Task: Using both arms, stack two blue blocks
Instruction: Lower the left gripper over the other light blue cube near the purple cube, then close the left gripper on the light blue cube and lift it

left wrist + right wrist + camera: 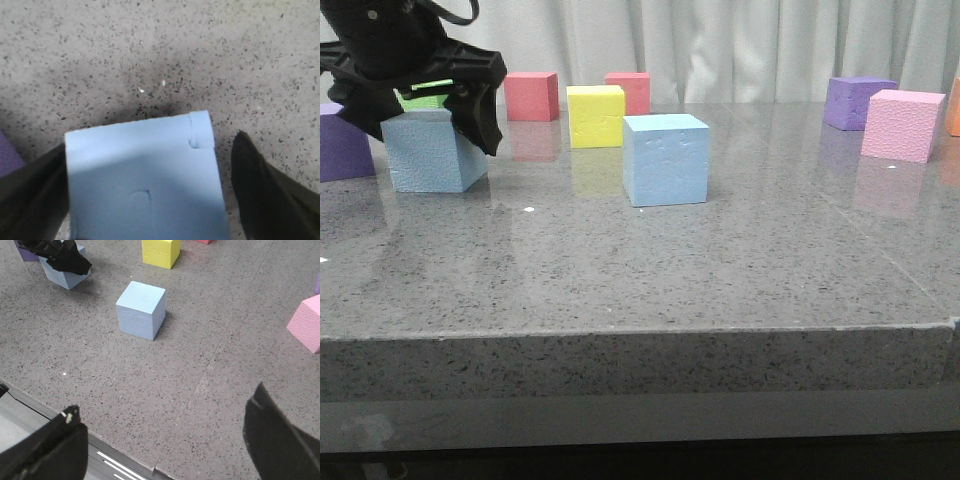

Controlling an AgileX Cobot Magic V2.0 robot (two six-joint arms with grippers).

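One blue block (pixel 428 155) sits on the table at the far left. My left gripper (pixel 428 135) is lowered over it, open, one finger on each side. In the left wrist view this block (pixel 142 185) fills the space between the fingers (pixel 260 190); one finger touches it and the other stands a small gap away. The second blue block (pixel 665 158) stands alone mid-table and also shows in the right wrist view (pixel 141 310). My right gripper (pixel 165 402) is wide open and empty above the table's front edge, well short of that block; it is out of the front view.
A purple cube (pixel 340 142) sits just left of the gripped-around block and a green cube (pixel 425 97) behind it. Two red cubes (pixel 532 96) and a yellow cube (pixel 596 115) stand at the back. A purple cube (pixel 858 102), a pink cube (pixel 902 124) and an orange one (pixel 954 105) are at the right.
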